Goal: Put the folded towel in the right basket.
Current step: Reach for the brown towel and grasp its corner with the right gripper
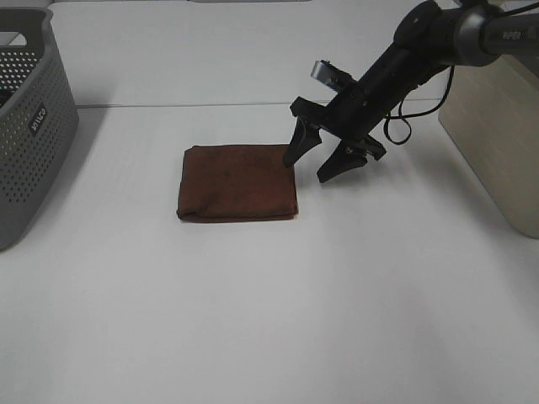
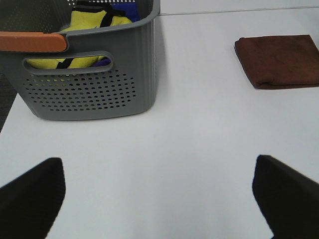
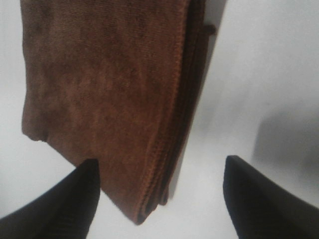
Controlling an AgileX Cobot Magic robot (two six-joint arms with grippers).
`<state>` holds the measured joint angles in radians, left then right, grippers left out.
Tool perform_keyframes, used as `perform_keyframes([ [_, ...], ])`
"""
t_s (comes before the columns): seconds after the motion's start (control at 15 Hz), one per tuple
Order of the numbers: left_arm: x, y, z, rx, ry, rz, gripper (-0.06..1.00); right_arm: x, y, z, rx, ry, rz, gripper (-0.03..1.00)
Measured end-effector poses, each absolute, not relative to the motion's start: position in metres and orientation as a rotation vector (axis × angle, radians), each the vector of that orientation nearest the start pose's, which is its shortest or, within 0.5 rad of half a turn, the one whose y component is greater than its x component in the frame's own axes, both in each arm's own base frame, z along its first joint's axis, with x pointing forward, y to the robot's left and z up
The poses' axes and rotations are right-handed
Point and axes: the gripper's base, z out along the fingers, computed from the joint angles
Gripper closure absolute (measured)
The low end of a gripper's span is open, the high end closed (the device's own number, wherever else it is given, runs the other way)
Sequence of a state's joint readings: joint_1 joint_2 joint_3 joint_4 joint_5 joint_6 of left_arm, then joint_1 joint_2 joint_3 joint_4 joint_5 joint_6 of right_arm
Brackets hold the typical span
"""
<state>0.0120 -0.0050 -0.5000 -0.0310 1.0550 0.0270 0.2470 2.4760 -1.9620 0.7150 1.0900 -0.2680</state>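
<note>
A folded brown towel (image 1: 237, 181) lies flat on the white table near the middle. It also shows in the left wrist view (image 2: 279, 60) and fills much of the right wrist view (image 3: 107, 94). My right gripper (image 1: 314, 162) is open, tilted down over the towel's right edge, one finger over the towel's top right corner, the other over bare table. The right basket (image 1: 497, 139), beige, stands at the right edge. My left gripper (image 2: 159, 199) is open and empty, out of the exterior high view, over bare table in front of the grey basket.
A grey perforated basket (image 1: 25, 118) stands at the far left; the left wrist view (image 2: 94, 84) shows yellow and blue cloth inside it. The table's back edge (image 1: 210, 104) runs behind the towel.
</note>
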Motion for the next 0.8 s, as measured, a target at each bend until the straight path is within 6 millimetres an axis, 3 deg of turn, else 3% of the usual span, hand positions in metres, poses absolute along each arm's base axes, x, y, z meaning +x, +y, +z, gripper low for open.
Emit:
perform_keyframes([
  [0.33,-0.005,-0.003,0.278,0.017,2.033,-0.013,-0.02,0.476,0.176,0.091,-0.266,2.852,0.986,0.31],
  [0.6,-0.005,-0.003,0.278,0.017,2.033,-0.013,-0.02,0.469,0.202,0.087,-0.323,2.819,1.052,0.32],
  [0.67,-0.005,-0.003,0.278,0.017,2.033,-0.013,-0.02,0.469,0.206,0.085,-0.323,2.814,1.043,0.37],
  [0.8,-0.005,-0.003,0.278,0.017,2.033,-0.013,-0.02,0.470,0.204,0.081,-0.312,2.822,1.004,0.58],
])
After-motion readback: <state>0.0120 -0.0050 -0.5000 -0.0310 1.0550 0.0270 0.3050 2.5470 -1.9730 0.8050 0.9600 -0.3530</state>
